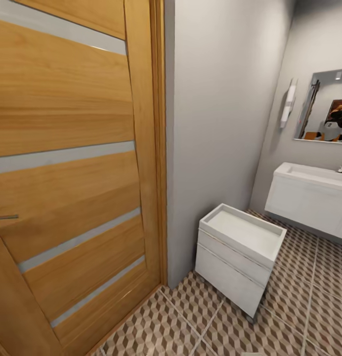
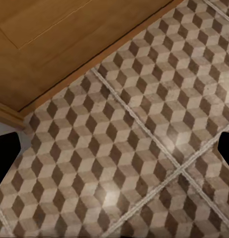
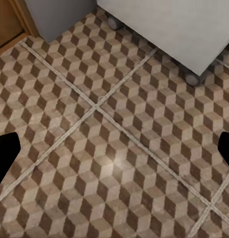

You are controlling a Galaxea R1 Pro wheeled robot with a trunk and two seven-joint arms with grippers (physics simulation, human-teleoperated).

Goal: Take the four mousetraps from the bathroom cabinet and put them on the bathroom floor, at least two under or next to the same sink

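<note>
Bathroom sink beyond white unit

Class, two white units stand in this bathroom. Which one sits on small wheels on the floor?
The small white boxy unit beside the grey wall; its castors touch the tiles. The wide sink under the mirror hangs off the wall.

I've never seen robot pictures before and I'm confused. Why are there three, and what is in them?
They come from three cameras on one robot that rolls on wheels and has two arms. The big picture is from its head: a wooden door, a grey wall, a small white unit on wheels, and farther off the sink under a mirror. The other two cameras sit near each hand and look down at the floor, tiled with little cubes. The dark shapes at the edges are the left hand's fingers and the right hand's fingers, spread apart and holding nothing. No mousetraps are to be seen here.
</note>
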